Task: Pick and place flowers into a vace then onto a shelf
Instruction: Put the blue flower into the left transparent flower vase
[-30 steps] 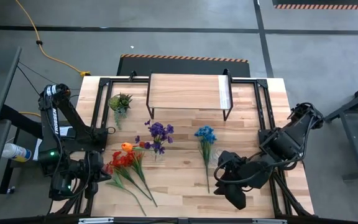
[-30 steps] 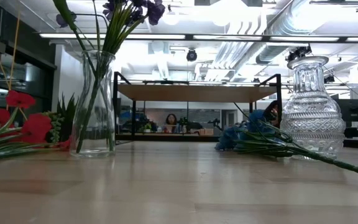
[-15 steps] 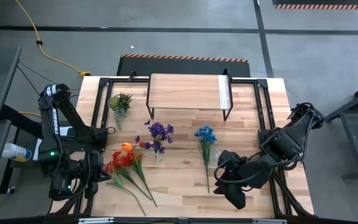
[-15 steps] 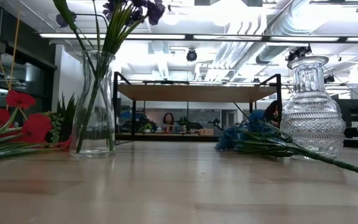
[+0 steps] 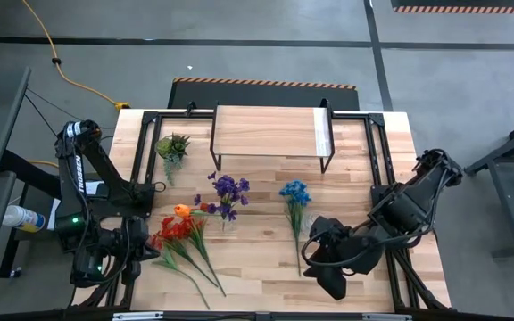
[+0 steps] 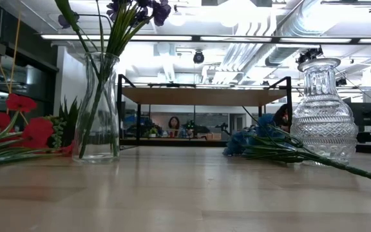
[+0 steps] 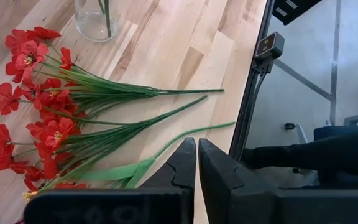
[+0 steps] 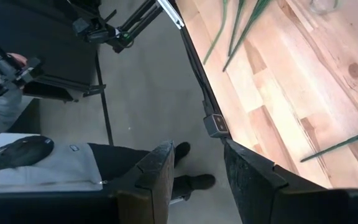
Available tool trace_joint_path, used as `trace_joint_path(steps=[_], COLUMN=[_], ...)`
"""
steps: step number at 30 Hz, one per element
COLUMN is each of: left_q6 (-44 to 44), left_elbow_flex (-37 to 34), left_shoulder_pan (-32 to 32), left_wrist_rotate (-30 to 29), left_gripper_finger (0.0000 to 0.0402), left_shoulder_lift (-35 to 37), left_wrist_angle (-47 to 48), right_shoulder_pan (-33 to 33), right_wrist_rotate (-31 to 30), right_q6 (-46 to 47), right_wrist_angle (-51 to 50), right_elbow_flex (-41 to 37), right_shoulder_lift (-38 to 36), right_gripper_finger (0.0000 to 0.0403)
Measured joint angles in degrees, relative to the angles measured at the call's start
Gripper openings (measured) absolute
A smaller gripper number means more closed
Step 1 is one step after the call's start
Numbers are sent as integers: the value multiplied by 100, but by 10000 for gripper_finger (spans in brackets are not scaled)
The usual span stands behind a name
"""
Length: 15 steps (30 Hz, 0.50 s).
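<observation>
The shelf (image 5: 270, 132) stands at the middle of the table's (image 5: 346, 201) far edge, its wooden top bare. Near the table's centre a clear glass vase (image 6: 98, 106) holds the purple flowers (image 5: 229, 193) upright. The blue flowers (image 5: 294, 195) lie flat just right of centre, stem running toward the near edge, with the cut-glass vase (image 6: 328, 115) close beside them. The red flowers (image 7: 39, 112) and the orange bloom (image 5: 182, 211) lie in a loose bunch by the near left corner, stems fanned toward the near edge. A small green plant (image 5: 172, 146) sits toward the far left corner.

The left gripper (image 7: 196, 155) hangs over the near left corner beside the red stems, its fingers nearly closed on nothing. The right gripper (image 8: 197, 168) hangs at the near edge toward the right corner, past the end of the blue stem, its fingers spread apart and empty. Below it, off the table's edge, a person's legs (image 8: 135, 165) show on the floor.
</observation>
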State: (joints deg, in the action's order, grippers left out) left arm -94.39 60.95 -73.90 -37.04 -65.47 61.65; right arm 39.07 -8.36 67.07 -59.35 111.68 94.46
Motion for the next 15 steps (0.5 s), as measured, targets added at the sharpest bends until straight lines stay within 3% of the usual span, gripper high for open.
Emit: trace_joint_path(steps=[8, 15], left_q6=[0, 0], left_elbow_flex=[0, 0], left_shoulder_pan=[-1, 2], left_wrist_rotate=[2, 51], left_gripper_finger=[56, 56], left_shoulder_lift=[0, 0], left_wrist_angle=[0, 0], right_shoulder_pan=[0, 2], right_wrist_rotate=[-17, 24], right_q6=[37, 752], right_wrist_angle=[-127, -1080], right_elbow_flex=[0, 0], right_shoulder_lift=[268, 491], right_gripper_finger=[134, 134])
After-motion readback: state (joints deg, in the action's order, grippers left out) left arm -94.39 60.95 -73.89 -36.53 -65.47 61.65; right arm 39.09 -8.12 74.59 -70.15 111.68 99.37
